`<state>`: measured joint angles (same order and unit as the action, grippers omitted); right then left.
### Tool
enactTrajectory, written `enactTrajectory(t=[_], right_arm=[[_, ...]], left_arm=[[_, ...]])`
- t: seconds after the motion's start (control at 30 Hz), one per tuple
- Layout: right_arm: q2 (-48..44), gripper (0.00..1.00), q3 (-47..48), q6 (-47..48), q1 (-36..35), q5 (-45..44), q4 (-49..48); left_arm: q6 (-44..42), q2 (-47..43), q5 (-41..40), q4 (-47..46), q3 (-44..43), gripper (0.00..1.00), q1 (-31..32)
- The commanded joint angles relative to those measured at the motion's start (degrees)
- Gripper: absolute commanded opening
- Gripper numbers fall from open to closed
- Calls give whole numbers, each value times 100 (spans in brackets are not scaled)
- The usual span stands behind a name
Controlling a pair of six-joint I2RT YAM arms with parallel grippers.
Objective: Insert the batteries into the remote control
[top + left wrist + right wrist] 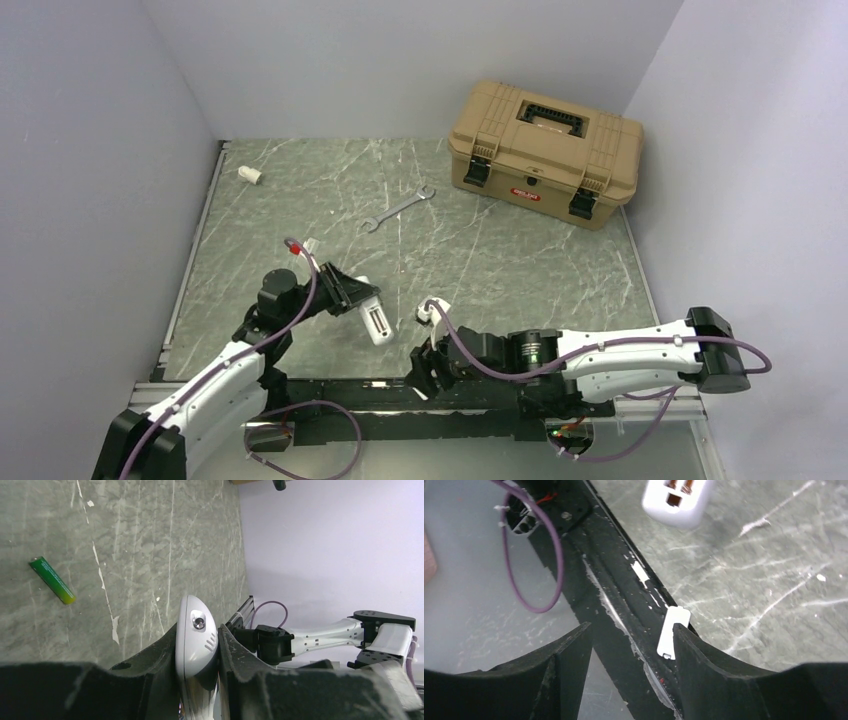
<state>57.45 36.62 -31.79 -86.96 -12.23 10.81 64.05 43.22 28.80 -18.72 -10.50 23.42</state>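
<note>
The left gripper [197, 642] is clamping the slim white plastic remote control [196, 625] — the right gripper [631, 640] is hanging open, empty, beside a small white tab [671, 632].

— Back right corner: a tan toolbox [545, 152], lid shut, black handle on top, sitting askew on the worktop [500, 265].
— And that metal wrench [396, 209]?
— Lying flat in the middle, in front of the toolbox and to its left, apart from it.
— Anything far left?
— A short white tube stub [249, 175], on its side by the back-left edge, all alone.
— Near edge?
— A small white tab [672, 632], lying on the black rail [614, 595] right where it meets the grey-green marbled surface.
</note>
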Motion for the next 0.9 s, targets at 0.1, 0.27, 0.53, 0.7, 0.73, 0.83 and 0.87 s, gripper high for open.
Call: enactTrajectory(t=[0.1, 0.27, 0.53, 0.7, 0.73, 0.83, 0.87], right_arm=[[767, 67, 223, -1199, -57, -619, 871], [1156, 66, 153, -1339, -68, -405, 882], [1542, 61, 158, -1302, -124, -271, 658], [1914, 58, 250, -1310, -244, -259, 646], [1974, 57, 263, -1312, -262, -274, 628], [2113, 56, 313, -1310, -269, -297, 585], [2146, 56, 337, -1307, -272, -304, 576]], left_arm=[[-120, -85, 371, -257, 11, 0, -218], [-125, -171, 365, -203, 80, 0, -259], [-86, -120, 389, -299, 136, 0, -285], [-68, -35, 436, -382, 144, 0, -285], [-68, -26, 432, -386, 145, 0, -288], [-56, -20, 425, -418, 170, 0, -294], [-47, -8, 434, -445, 179, 0, -295]])
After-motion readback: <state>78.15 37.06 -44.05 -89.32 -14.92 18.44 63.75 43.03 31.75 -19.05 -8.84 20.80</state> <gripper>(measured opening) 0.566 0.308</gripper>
